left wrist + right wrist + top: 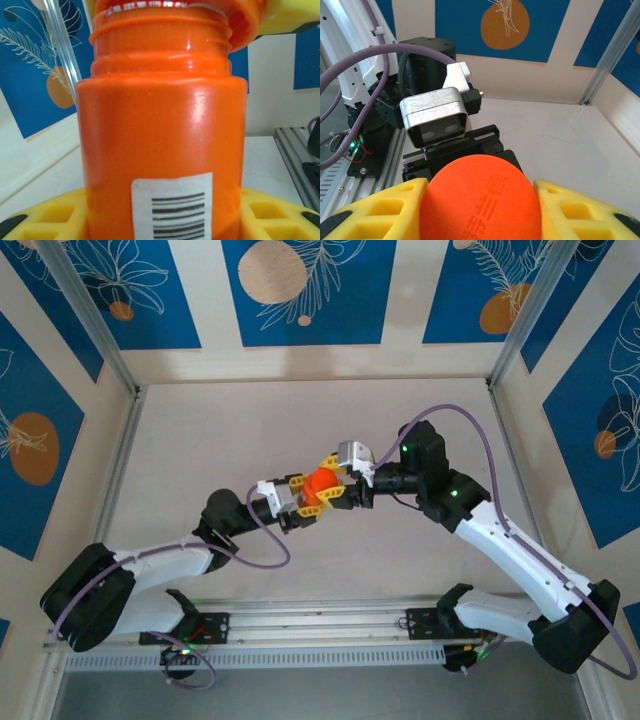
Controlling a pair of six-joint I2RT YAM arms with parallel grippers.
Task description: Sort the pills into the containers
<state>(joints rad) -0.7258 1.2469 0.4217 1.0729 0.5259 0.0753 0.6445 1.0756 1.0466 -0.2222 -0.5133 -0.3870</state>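
Note:
An orange cylindrical bottle hangs above the middle of the table between both arms. My left gripper is shut on its body, which has a barcode label; the yellow fingers press on either side. My right gripper is shut on the bottle's orange cap, with yellow fingers flanking it. In the left wrist view the cap sits tilted over the neck and the threads below it are bare. The pills and the containers are out of view.
The pale table spreads around the arms, with walls bearing blue panels behind and at the sides. Metal posts stand at the back corners. A rail runs along the near edge. The left wrist camera faces the right gripper.

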